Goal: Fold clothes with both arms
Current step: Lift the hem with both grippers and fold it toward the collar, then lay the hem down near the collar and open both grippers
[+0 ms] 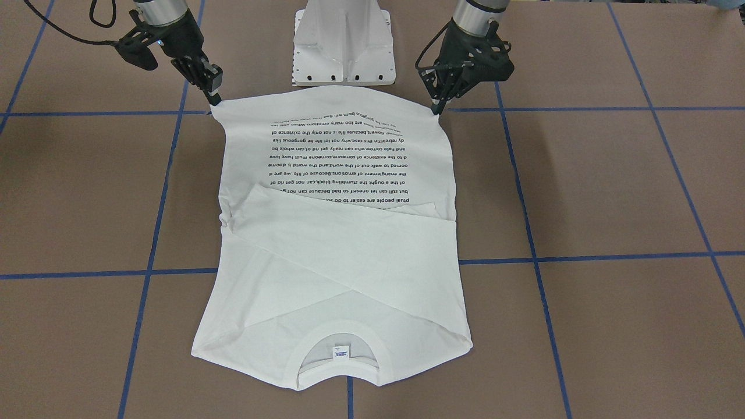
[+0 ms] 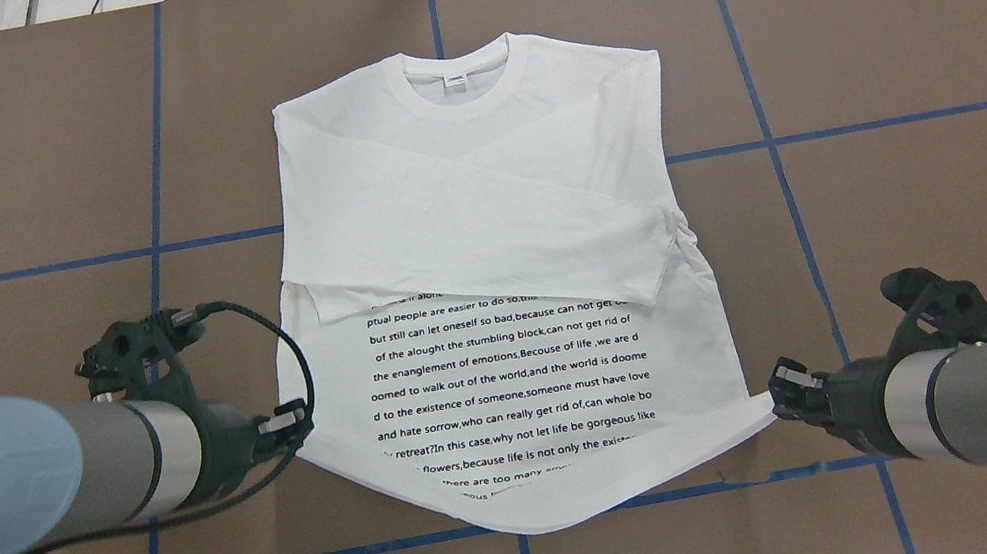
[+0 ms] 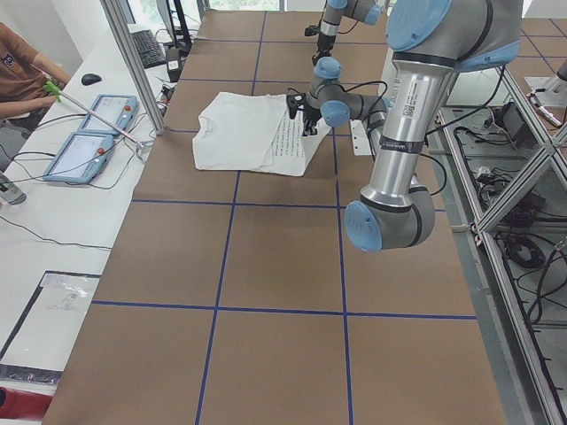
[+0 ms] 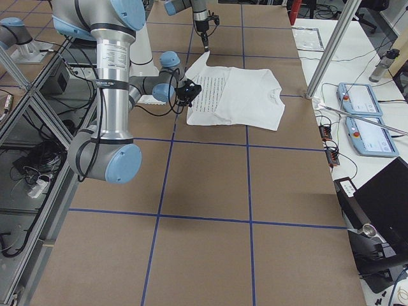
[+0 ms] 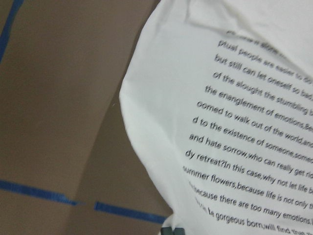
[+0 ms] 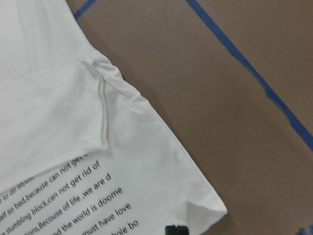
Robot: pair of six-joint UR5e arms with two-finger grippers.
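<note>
The white long-sleeved T-shirt (image 2: pixel 483 218) lies flat, printed text up, collar and label (image 2: pixel 456 78) at the far side. Both sleeves are folded across the chest. My left gripper (image 2: pixel 301 425) is shut on the near hem corner on its side, and my right gripper (image 2: pixel 776 397) is shut on the other hem corner. The hem between them sags toward the robot base. From the front, the left gripper (image 1: pixel 437 107) and right gripper (image 1: pixel 214 100) pinch the corners well above the table. In the wrist views the cloth (image 5: pixel 220 122) (image 6: pixel 58 122) runs down to the fingertips at the bottom edge.
The white pedestal base (image 1: pixel 343 46) stands just behind the hem. Brown table surface (image 2: pixel 892 176) with blue tape lines surrounds the shirt. A side bench holds two control pendants (image 3: pixel 93 133), and a seated person's arm (image 3: pixel 22 75) shows there.
</note>
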